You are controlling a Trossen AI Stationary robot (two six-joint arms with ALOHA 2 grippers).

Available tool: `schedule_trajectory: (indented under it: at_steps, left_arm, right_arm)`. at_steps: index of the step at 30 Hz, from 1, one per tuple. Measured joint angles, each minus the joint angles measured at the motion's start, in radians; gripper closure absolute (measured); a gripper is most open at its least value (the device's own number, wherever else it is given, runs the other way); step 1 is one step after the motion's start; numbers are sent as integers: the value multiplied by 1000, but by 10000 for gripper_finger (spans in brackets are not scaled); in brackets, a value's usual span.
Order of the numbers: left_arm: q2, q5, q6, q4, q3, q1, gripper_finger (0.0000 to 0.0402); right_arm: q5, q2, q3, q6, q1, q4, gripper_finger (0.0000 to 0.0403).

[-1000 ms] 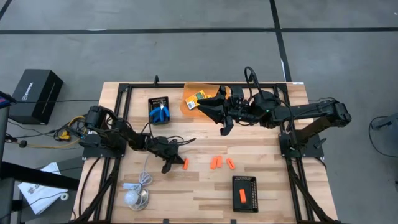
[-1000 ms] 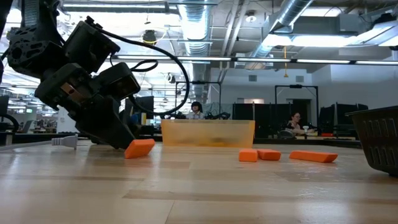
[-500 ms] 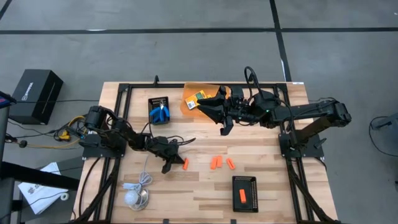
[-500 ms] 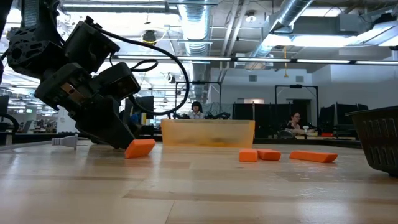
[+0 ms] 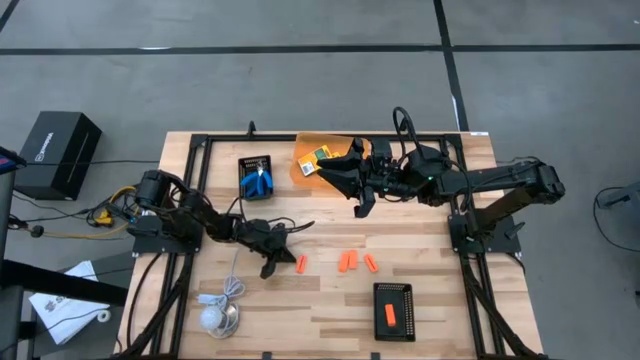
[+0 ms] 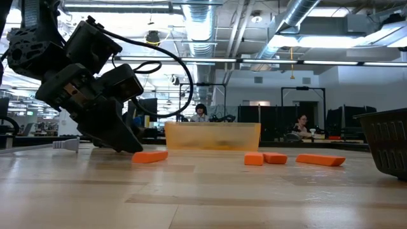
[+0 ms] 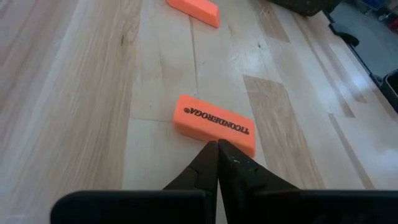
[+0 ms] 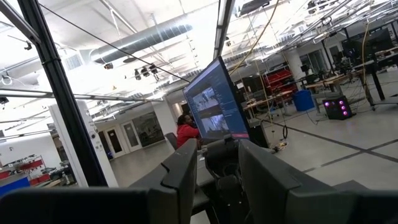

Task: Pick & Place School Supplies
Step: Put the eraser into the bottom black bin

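My left gripper (image 5: 272,262) is low over the table, shut, its tips (image 7: 217,147) at an orange stick (image 7: 214,122) printed TICONDEROGA that lies flat (image 6: 150,156). More orange sticks (image 5: 346,261) (image 5: 371,264) lie to its right, and another (image 5: 390,316) sits in a black tray. Blue-handled pliers (image 5: 258,181) lie in a second black tray. A yellow-and-green crayon box (image 5: 322,155) rests in the orange bin. My right gripper (image 5: 350,185) hangs open above the table next to that bin, and its wrist view sees only the room. My left gripper meets the orange stick with its shut fingertips (image 7: 211,155) against the stick's near long side (image 7: 219,138), about mid-length. The fingers slant down from the table's left and lie across the stick. The stick lies flat on the table (image 6: 150,156).
A white cable with a round puck (image 5: 218,318) lies near the front left. The orange bin (image 6: 212,136) stands at the far edge. One black tray (image 5: 394,310) is at the near right, another (image 5: 256,176) at the far left. Bare wood lies between them.
The orange stick at my left gripper was propped up at one end against the fingertips. It has dropped flat on the table, a little farther toward the right. Both arms have kept still.
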Motion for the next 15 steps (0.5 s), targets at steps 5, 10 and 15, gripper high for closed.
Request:
schedule_trajectory:
  at_steps: [5,10,15]
  left_arm:
    - [-59,4,-42,6,-4,13,399]
    - [-66,22,-31,3,-3,46,399]
    - [-50,43,-15,3,22,48,399]
  right_arm:
    - [-4,0,0,0,0,-1,291]
    - [-6,0,0,0,0,-3,291]
    - [-6,0,0,0,0,-1,291]
